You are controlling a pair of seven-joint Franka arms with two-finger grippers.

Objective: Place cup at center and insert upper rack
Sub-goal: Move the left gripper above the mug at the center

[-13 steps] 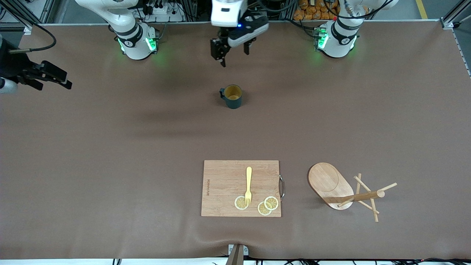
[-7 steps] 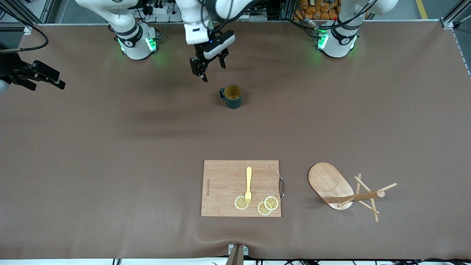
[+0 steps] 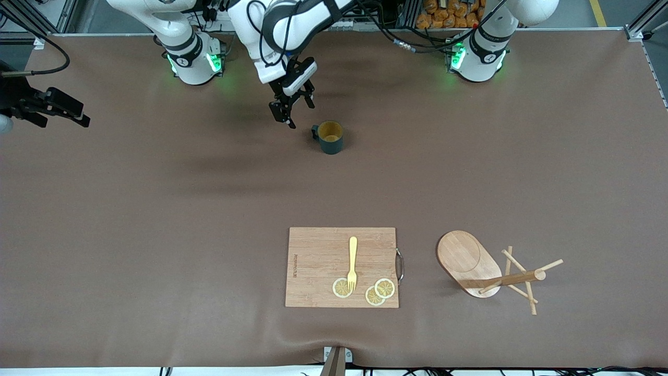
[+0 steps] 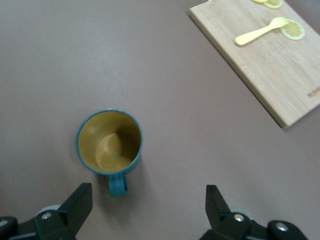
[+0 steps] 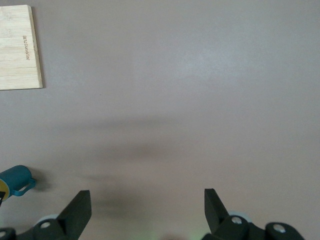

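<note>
The dark teal cup [image 3: 330, 138] with a mustard inside stands upright on the brown table, its handle toward the right arm's end. My left gripper [image 3: 300, 114] is open and empty, hovering just beside that handle. In the left wrist view the cup [image 4: 107, 150] lies ahead of the open gripper [image 4: 147, 187], nearer one finger. The upper rack [image 3: 469, 258] stands upright near the front camera, toward the left arm's end. My right gripper [image 3: 83, 116] is open and empty at the right arm's end; its wrist view [image 5: 146, 192] shows the cup [image 5: 15, 180] at the edge.
A rectangular wooden cutting board [image 3: 318, 266] lies near the front camera, beside the rack, with a yellow fork [image 3: 353, 261] and lemon slices [image 3: 384, 288] on it. It also shows in the left wrist view [image 4: 260, 65] and the right wrist view [image 5: 17, 47].
My left gripper has come down and moved toward the right arm's end, from above the table between the bases to just beside the cup's handle. The right gripper drifted slightly outward.
</note>
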